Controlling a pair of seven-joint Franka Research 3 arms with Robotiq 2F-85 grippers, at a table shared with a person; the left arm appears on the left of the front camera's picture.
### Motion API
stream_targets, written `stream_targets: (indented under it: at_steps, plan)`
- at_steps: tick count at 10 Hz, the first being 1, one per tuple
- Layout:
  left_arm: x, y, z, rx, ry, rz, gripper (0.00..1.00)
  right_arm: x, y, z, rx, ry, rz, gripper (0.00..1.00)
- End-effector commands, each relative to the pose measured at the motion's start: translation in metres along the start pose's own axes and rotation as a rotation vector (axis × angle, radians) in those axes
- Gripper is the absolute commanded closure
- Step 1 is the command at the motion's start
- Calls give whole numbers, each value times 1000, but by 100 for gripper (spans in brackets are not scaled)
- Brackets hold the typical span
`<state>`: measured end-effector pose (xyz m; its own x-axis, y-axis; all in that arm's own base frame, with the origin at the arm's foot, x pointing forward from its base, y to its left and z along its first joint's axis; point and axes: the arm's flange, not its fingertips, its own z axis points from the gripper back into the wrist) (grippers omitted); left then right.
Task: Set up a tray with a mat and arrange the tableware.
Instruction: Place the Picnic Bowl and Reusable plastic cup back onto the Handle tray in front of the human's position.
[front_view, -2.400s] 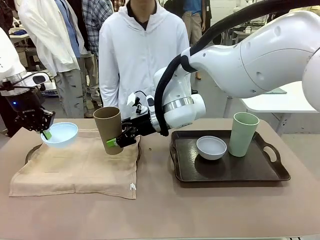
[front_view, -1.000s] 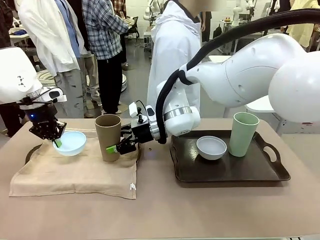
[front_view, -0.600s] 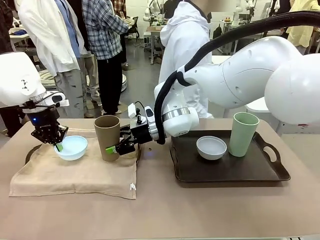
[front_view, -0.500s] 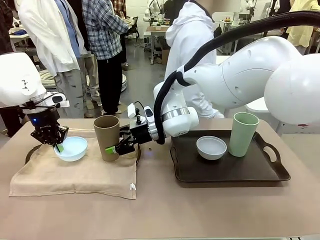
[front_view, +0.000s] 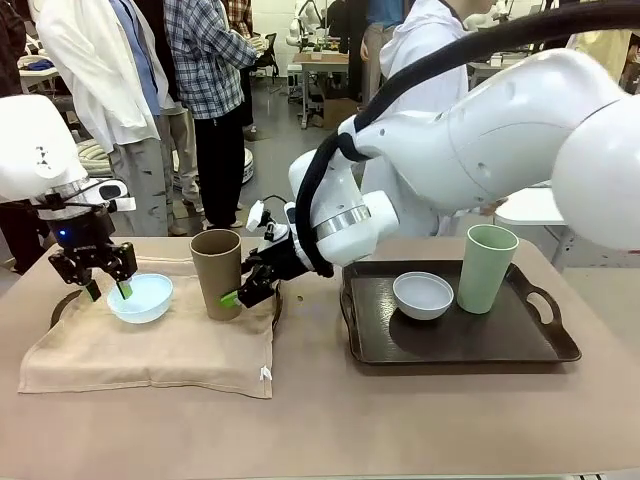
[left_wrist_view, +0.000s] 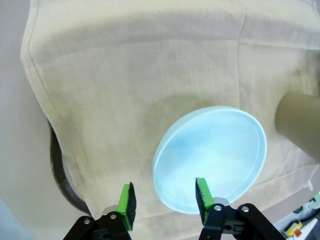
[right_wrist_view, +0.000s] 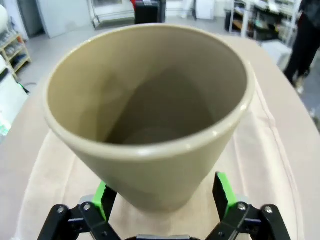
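A beige mat lies over a dark tray whose rim shows at its left. On the mat rests the pale blue bowl, and my left gripper stands open over its left rim. In the left wrist view the open gripper straddles the near edge of the bowl. The tan brown cup stands upright on the mat. My right gripper is open at its base. Its fingers flank the cup.
A second dark tray at the right holds the greyish white bowl and the pale green cup. People stand beyond the table's far edge. Bare tabletop runs along the front.
The bowl and the tan cup came down onto the mat. My left gripper let go of the bowl's rim and opened. My right wrist has lowered and turned at the cup's base.
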<state>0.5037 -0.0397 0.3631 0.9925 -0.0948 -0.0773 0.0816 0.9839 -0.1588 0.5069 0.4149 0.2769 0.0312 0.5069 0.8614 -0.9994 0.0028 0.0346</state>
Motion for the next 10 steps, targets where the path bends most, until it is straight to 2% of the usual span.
stream_targets:
  at_steps: [1, 2, 3, 5, 6, 9, 10]
  plan:
    - [-11, 4, 20, -21, 8, -44, 0, 11, 16, 26, -27, 139, -63, 0]
    - [-17, 3, 27, -21, 14, -66, 25, 13, 20, 38, -36, 184, -106, 0]
    - [-24, 1, 35, -23, 16, -89, 16, 18, 24, 50, -46, 204, -143, 0]
    - [-43, -7, 58, -1, 7, -151, 20, 29, 35, 79, -60, 286, -314, 0]
    - [-51, -15, 72, 15, -6, -186, 20, 36, 36, 98, -116, 376, -426, 0]
    - [-70, -41, 107, 77, -15, -240, 20, 66, 49, 160, -267, 431, -718, 0]
    - [-69, -52, 110, 99, 5, -228, 20, 77, 57, 178, -326, 483, -811, 0]
